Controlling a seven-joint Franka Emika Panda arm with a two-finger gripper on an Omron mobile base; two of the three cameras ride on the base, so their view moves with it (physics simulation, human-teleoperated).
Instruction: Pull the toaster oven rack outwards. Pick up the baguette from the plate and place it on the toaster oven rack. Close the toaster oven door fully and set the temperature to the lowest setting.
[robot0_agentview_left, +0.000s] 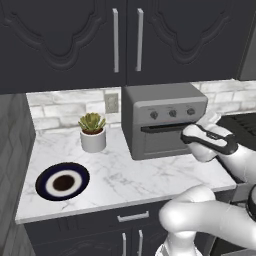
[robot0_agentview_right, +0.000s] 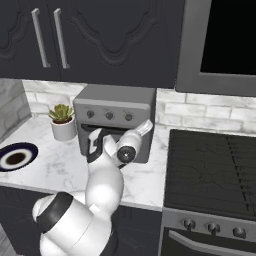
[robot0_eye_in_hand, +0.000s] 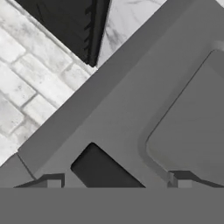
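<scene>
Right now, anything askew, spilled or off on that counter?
Nothing spilled or tipped. The one oddity: the plate is bare, with no baguette on it. The toaster oven sits square against the backsplash with its door shut, and the potted succulent stands upright. The gripper is at the door's handle end.

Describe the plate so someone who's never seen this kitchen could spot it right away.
Start at the white marble counter with the grey toaster oven against the brick wall. Go left past the small potted plant to the counter's front left corner. The plate lies there: the one flat round thing, dark navy with a white ring and brown centre.
</scene>
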